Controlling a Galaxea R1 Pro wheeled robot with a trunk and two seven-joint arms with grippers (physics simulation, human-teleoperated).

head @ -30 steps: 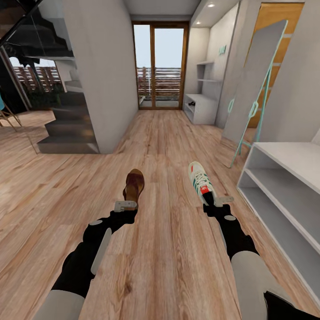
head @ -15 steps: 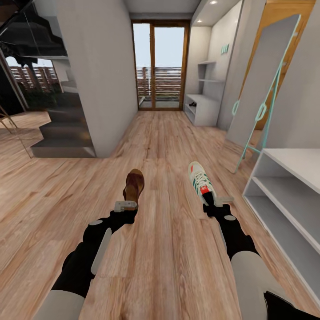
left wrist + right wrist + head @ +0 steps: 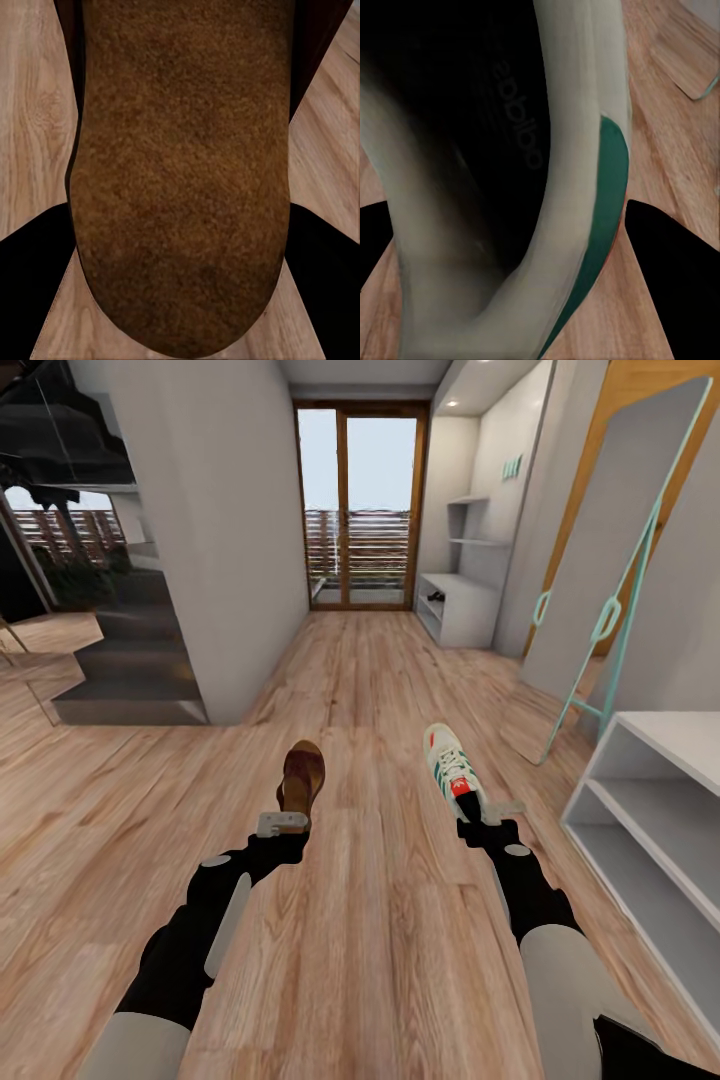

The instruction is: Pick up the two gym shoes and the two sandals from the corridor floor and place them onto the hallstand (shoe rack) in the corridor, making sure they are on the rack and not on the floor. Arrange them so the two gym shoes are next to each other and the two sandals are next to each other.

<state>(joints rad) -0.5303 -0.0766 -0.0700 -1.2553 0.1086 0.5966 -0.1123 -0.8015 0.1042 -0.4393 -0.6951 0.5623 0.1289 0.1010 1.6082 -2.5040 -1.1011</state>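
Carrying one shoe in each arm, the robot faced down the corridor with the left gripper (image 3: 283,822) closed on the heel end of a brown sandal (image 3: 301,774) and the right gripper (image 3: 492,813) closed on the heel end of a white gym shoe (image 3: 451,763); each shoe projected straight forward beyond its fingers, toe leading, held clear above the corridor floor (image 3: 360,940), which would let each toe be slid onto a shelf before the fingers reached it. In the left wrist view the sandal (image 3: 180,172) filled the space between the two dark fingers (image 3: 30,285), its tan insole facing the camera, so the fingers pinched it from the sides. In the right wrist view the gym shoe (image 3: 562,187) sat between the fingers (image 3: 667,255) turned partly on its side, its dark opening and green stripe toward the camera, a tilt that probably came from gripping the soft heel collar. The hallstand (image 3: 650,810) stood to the outside of the right fingers, well apart from both shoes, its two tiers bare where visible. The other gym shoe and the other sandal could not be made out with any certainty, and neither held shoe was on the rack yet
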